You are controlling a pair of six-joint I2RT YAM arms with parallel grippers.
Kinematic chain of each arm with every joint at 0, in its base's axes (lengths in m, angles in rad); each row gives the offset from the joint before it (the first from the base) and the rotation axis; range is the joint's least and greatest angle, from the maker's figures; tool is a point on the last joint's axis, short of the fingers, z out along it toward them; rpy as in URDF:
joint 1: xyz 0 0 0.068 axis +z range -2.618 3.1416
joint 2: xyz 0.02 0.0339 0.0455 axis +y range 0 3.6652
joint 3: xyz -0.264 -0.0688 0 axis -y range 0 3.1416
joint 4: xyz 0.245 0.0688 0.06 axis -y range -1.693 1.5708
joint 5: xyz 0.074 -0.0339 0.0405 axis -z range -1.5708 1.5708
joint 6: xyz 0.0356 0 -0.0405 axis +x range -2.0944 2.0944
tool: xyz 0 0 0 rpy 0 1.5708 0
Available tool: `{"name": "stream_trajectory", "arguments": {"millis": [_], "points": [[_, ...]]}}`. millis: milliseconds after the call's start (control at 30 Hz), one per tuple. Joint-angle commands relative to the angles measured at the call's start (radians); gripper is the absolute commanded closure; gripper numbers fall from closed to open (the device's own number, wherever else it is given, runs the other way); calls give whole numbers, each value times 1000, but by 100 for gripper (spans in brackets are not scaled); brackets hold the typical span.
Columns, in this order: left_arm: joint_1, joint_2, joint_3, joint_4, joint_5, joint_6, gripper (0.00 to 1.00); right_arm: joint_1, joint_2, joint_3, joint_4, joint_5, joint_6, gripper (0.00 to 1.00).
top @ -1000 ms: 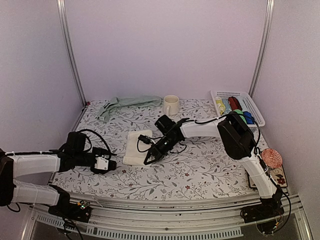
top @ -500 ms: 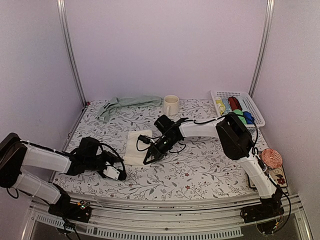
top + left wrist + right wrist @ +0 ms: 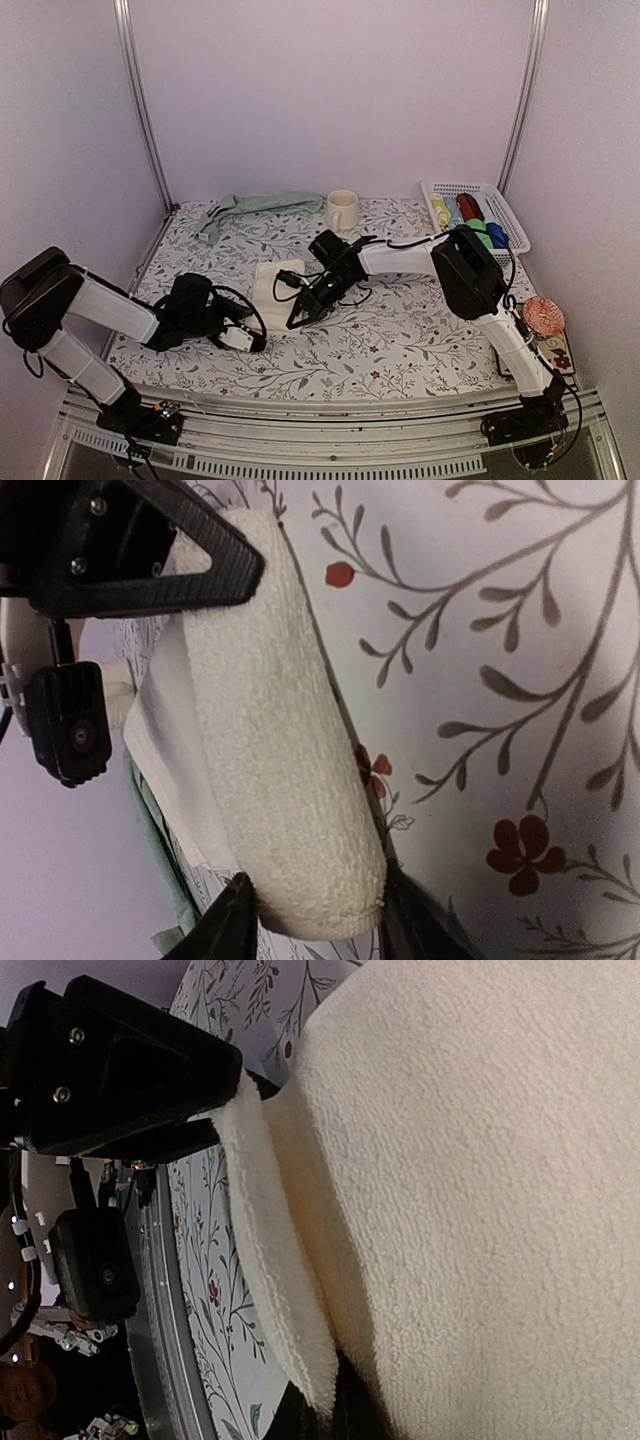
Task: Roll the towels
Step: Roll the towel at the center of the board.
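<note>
Floral table (image 3: 420,330): cream towel (image 3: 268,288) lies nearside of the mug (image 3: 341,210), long axis pointing away from the left gripper (image 3: 248,338), whose spread jaws straddle its near end; right gripper (image 3: 297,320) pinches its edge.

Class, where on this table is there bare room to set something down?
Free: the table's front right, between right arm and near edge; also between mug and basket. Crowded: the cream towel, with left gripper and right gripper at it.

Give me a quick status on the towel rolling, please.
Right gripper shut on cream towel edge. Left gripper open, straddling its near end. Green towel unrolled at back. Nothing blocking.
</note>
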Motion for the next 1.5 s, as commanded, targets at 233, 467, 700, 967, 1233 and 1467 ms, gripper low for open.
{"name": "stream_trajectory", "arguments": {"millis": [233, 467, 700, 967, 1233, 1467], "points": [[-43, 80, 7, -7, -72, -41, 85, -11, 46, 13, -11, 4, -4, 96], [-47, 81, 35, -61, -70, -85, 100, -13, 19, 10, -14, 10, -17, 91], [-28, 40, 103, -276, 24, -175, 100, -19, -154, -93, 21, 136, -72, 53], [24, 56, 175, -425, 139, -244, 100, -18, -383, -324, 132, 373, -207, 39], [96, 99, 293, -611, 259, -259, 100, 127, -597, -670, 493, 742, -519, 25], [143, 154, 413, -771, 338, -250, 100, 273, -604, -895, 885, 980, -868, 23]]}}
